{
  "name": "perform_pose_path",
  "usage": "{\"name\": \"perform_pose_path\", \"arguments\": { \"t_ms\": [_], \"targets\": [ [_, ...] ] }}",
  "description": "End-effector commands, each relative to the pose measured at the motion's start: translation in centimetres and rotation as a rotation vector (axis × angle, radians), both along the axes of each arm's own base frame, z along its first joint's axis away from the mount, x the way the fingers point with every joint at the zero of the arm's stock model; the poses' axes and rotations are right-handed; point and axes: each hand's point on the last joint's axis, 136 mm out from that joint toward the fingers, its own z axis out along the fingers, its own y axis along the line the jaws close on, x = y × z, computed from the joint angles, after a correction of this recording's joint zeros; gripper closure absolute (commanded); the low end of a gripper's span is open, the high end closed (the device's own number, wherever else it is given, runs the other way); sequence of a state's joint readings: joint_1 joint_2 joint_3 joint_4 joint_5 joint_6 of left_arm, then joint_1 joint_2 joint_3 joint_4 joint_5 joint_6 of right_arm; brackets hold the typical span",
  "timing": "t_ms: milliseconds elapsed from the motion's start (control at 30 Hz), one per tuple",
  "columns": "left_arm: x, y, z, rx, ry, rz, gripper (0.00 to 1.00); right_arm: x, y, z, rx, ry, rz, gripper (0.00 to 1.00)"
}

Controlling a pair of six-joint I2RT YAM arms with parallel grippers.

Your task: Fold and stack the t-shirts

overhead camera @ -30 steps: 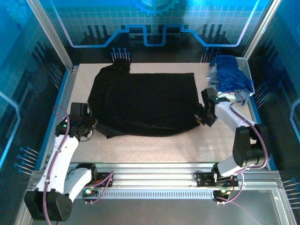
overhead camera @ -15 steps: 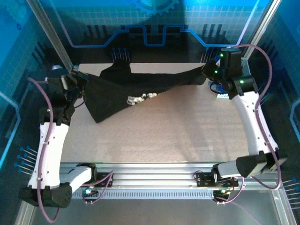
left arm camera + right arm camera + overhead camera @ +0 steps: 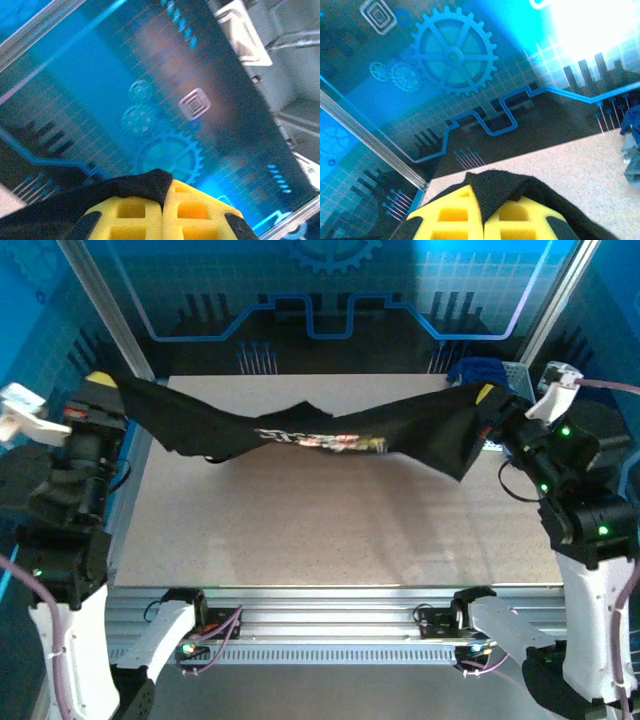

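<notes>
Above the speckled worktop (image 3: 330,530), I see the limp black shirt (image 3: 190,420) sagging. Left end effector (image 3: 100,378) and right end effector (image 3: 486,394) each pinch its cloth; blue walls (image 3: 200,280) behind.

Your speckled beige table (image 3: 330,530) carries a white mesh basket (image 3: 517,373) in its corner at 1 o'clock, with blue t-shirts (image 3: 478,370) heaped inside.

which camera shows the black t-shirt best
The top external view: the whole black t-shirt hangs stretched between the left tool and right tool, print showing. Each wrist view catches a black cloth edge pinched between yellow fingers.
</notes>
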State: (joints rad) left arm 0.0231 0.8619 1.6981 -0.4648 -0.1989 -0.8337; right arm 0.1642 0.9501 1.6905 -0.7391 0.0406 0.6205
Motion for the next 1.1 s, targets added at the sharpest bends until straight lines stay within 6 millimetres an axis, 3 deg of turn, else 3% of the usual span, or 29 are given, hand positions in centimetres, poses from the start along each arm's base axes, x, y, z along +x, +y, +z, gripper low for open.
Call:
{"name": "perform_pose_path", "arguments": {
  "t_ms": [0, 133, 200, 367, 467, 533, 633, 733, 833, 933, 1000, 1067],
  "targets": [
    [2.7, 0.6, 2.6, 0.018, -0.029, 0.041, 1.00, 1.7, 0.3, 0.7, 0.006, 0.003, 0.003, 1.00],
    [10.3, -0.3, 1.6, -0.003, 0.052, -0.028, 1.00, 6.1, 1.5, -0.3, 0.041, 0.060, 0.037, 1.00],
    [15.2, -0.6, 0.1, -0.018, 0.103, -0.065, 1.00, 9.0, 2.2, -1.0, 0.071, 0.079, 0.055, 1.00],
    [25.0, -0.4, -2.1, -0.027, 0.143, -0.177, 1.00, 16.1, 3.7, -2.7, 0.135, 0.143, 0.088, 1.00],
    [29.3, -0.1, -2.1, -0.052, 0.121, -0.270, 1.00, 19.2, 3.8, -2.7, 0.147, 0.151, 0.088, 1.00],
    [30.7, 0.1, -0.9, -0.055, 0.077, -0.300, 1.00, 20.7, 3.5, -2.0, 0.165, 0.135, 0.087, 1.00],
    [31.0, 0.8, 2.1, -0.070, -0.020, -0.333, 1.00, 22.4, 2.5, -0.1, 0.190, 0.098, 0.073, 1.00],
    [29.7, 2.1, 5.6, -0.139, -0.161, -0.398, 1.00, 23.0, 1.2, 2.3, 0.220, 0.065, 0.063, 1.00],
    [26.1, 3.2, 9.3, -0.138, -0.283, -0.410, 1.00, 22.5, -0.1, 4.6, 0.236, 0.016, 0.053, 1.00],
    [21.3, 3.4, 12.9, -0.098, -0.386, -0.403, 1.00, 21.6, -1.6, 6.1, 0.266, -0.020, 0.029, 1.00],
    [18.3, 2.9, 14.5, -0.072, -0.413, -0.407, 1.00, 21.1, -2.6, 6.3, 0.279, -0.022, 0.012, 1.00],
    [16.3, 1.8, 14.7, -0.047, -0.391, -0.415, 1.00, 20.8, -2.8, 5.7, 0.279, -0.007, 0.012, 1.00]
  ]
}}
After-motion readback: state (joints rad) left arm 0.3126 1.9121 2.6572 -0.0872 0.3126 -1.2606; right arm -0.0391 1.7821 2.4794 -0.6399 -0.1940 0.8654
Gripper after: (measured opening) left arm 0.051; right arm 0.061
